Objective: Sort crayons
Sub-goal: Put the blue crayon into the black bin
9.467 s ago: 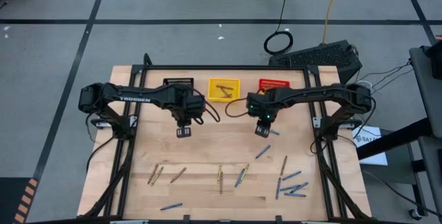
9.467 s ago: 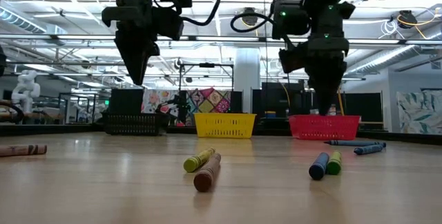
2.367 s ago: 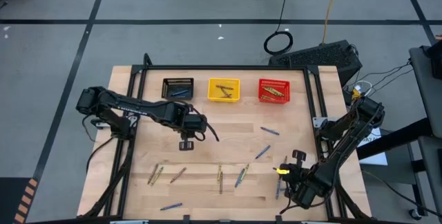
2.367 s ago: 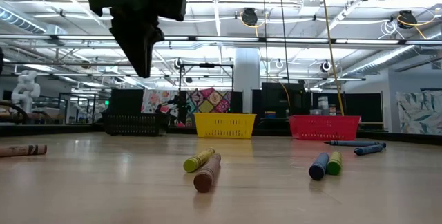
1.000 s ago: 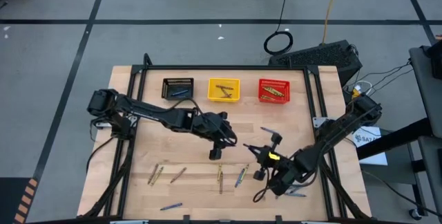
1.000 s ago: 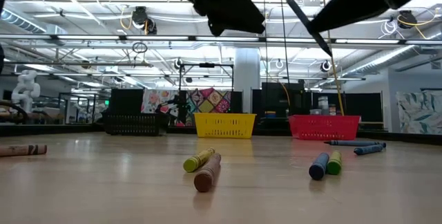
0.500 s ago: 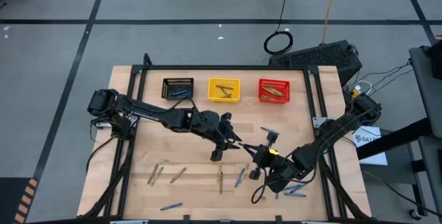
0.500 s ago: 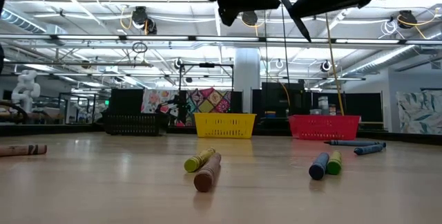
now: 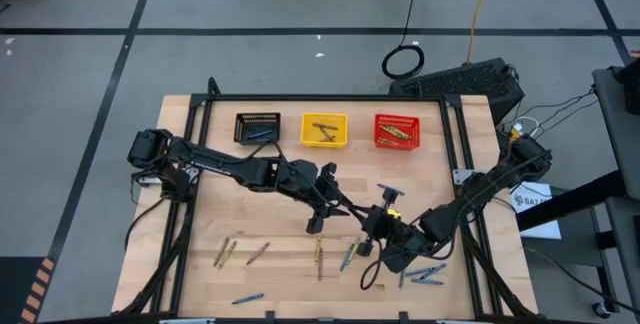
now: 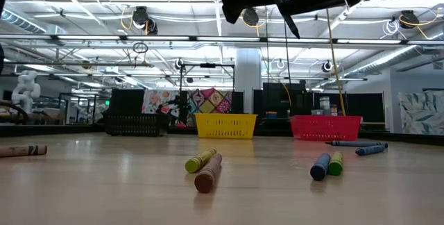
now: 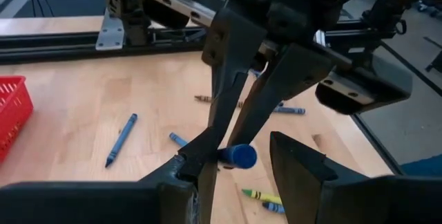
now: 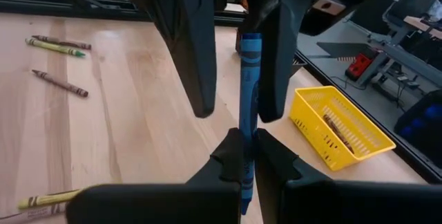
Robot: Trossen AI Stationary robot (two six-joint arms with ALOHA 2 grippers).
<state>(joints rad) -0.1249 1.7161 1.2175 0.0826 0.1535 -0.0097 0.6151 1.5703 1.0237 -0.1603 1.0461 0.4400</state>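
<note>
Above the table's middle, my right gripper [image 12: 246, 144] [image 9: 368, 222] is shut on a blue crayon [image 12: 248, 79]. My left gripper [image 11: 238, 153] [image 9: 345, 207] is open, with one finger on each side of that crayon's free end [image 11: 239, 156]. I cannot tell whether either finger touches it. Other crayons lie flat on the wood: tan and olive ones [image 9: 226, 252] [image 9: 319, 257] and blue ones [image 9: 248, 298] [image 9: 425, 272]. Black [image 9: 258, 127], yellow [image 9: 324, 130] and red [image 9: 397, 132] baskets stand along the far edge. My right gripper pinches the blue crayon between its two fingers, near one end [image 12: 243, 160]. The crayon runs on along the fingers and sticks out well past their tips. It is lifted clear of the table, and its free end [image 12: 250, 43] reaches between the left gripper's fingers.
The yellow basket [image 12: 342, 131] holds tan crayons and the red basket [image 11: 10, 117] holds olive ones. Black frame rails [image 9: 190, 214] run along the table's sides. In the low view, crayons [image 10: 205, 166] [image 10: 326, 164] lie on the table under the arms.
My right gripper has carried the blue crayon toward the table's left and far side, up to my left gripper. The left gripper has tipped up nearer to level and opened wider. The crayon's free end now stands between the left fingers.
</note>
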